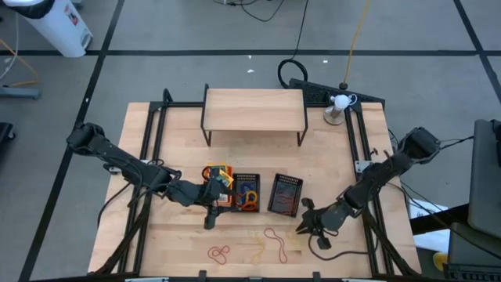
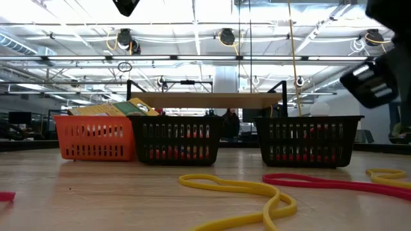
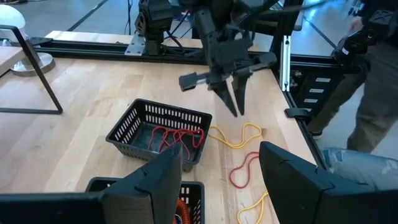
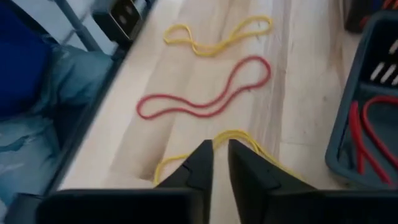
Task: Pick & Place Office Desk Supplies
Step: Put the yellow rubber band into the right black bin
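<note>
An orange mesh bin (image 1: 218, 177) holding yellow-and-green packs stands beside two black mesh bins. The middle one (image 1: 246, 193) holds orange and red bands, and the right one (image 3: 158, 134) holds red bands. Loose rubber bands lie on the wood nearer the front: a yellow one (image 4: 233, 138), a red one (image 4: 205, 93) and another yellow one (image 4: 211, 37). My right gripper (image 4: 219, 163) hangs just above the nearest yellow band, fingers a narrow gap apart, nothing between them. My left gripper (image 3: 221, 171) hovers open over the middle bin, holding nothing.
A light wooden shelf (image 1: 254, 110) on black legs stands at the far middle, and a small white object (image 1: 338, 103) at the far right corner. More bands (image 1: 219, 252) lie near the front edge. A person in grey-brown trousers stands beside the table's front edge.
</note>
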Robot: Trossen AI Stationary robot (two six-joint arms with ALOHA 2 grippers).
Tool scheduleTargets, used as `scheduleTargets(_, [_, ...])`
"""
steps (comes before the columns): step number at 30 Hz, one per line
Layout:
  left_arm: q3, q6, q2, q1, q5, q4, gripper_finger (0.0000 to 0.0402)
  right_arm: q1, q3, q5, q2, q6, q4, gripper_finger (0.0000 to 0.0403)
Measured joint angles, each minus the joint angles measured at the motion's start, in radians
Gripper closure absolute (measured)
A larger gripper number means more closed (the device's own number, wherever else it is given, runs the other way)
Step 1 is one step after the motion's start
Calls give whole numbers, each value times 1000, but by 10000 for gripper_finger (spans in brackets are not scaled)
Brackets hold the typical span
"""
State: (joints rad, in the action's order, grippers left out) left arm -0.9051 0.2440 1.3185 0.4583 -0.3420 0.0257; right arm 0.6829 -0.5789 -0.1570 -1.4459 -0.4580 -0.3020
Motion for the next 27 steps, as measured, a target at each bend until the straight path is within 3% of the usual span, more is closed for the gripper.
scheduleTargets(13, [0, -2, 0, 0, 0, 0, 192, -2, -1, -26, -77, 42, -2, 231])
scheduleTargets(27, [0, 3, 0, 0, 0, 1, 192, -2, -1, -51, -77, 55, 80, 237])
